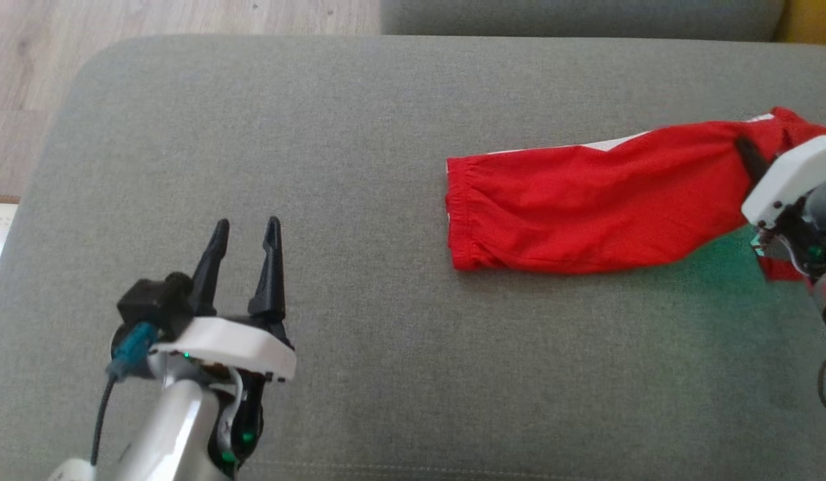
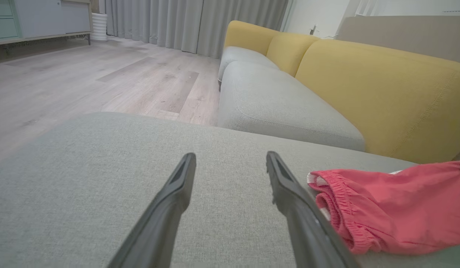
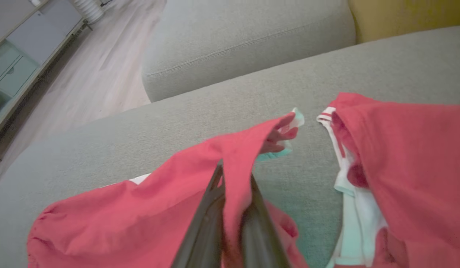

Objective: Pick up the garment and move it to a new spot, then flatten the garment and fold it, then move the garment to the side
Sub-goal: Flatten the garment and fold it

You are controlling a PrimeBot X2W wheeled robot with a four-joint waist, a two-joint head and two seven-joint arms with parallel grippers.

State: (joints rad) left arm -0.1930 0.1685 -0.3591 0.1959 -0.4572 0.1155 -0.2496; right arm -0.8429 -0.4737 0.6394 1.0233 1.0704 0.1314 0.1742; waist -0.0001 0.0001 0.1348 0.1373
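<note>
Because the garment (image 1: pixel 587 214) lies stretched across the right of the cushion (image 1: pixel 286 120), the right gripper (image 3: pixel 234 169) is clamped on a fold near its end (probably to lift it), while the left gripper (image 1: pixel 244 230) hovers open, well apart.

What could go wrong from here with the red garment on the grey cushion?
1. The right gripper is shut on only a thin fold of the red garment; the cloth may slip out on lifting.
2. The left gripper stands open, apart from the garment, so a one-handed lift would likely let the elastic end drag and bunch on the grey cushion.
</note>
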